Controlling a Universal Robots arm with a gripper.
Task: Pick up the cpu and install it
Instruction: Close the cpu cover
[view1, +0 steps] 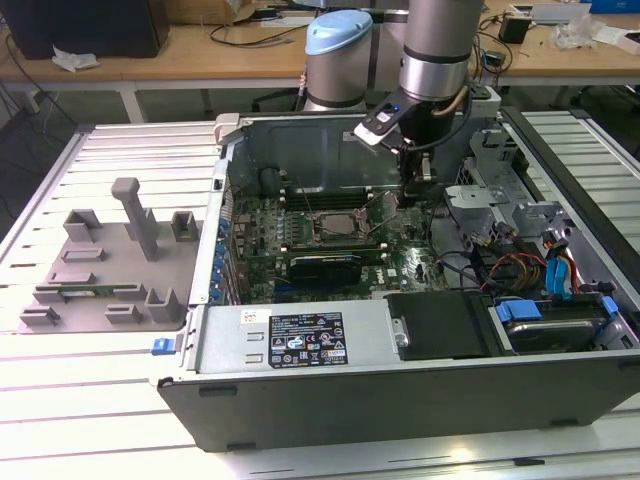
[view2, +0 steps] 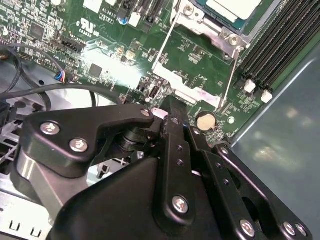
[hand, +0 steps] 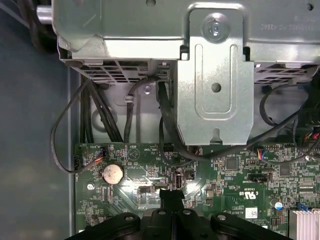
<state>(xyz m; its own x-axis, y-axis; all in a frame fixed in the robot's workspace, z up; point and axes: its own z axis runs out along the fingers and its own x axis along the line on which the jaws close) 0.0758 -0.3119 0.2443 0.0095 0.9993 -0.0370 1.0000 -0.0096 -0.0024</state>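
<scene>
Silver cpu lies in socket; jaws pinched together, nothing visible between them, at 3 o'clock of socket in exterior view | my judgement: touch only latch wire; descend slowly; avoid coin cell

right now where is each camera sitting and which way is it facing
Exterior view: off the arm, looking down into the open computer case; the arm and gripper reach in.
First wrist view: on the wrist, looking past the gripper over the motherboard to a metal bracket.
Second wrist view: on the wrist, looking over the gripper toward the cpu socket.
Shared: both wrist views show the coin battery.
</scene>
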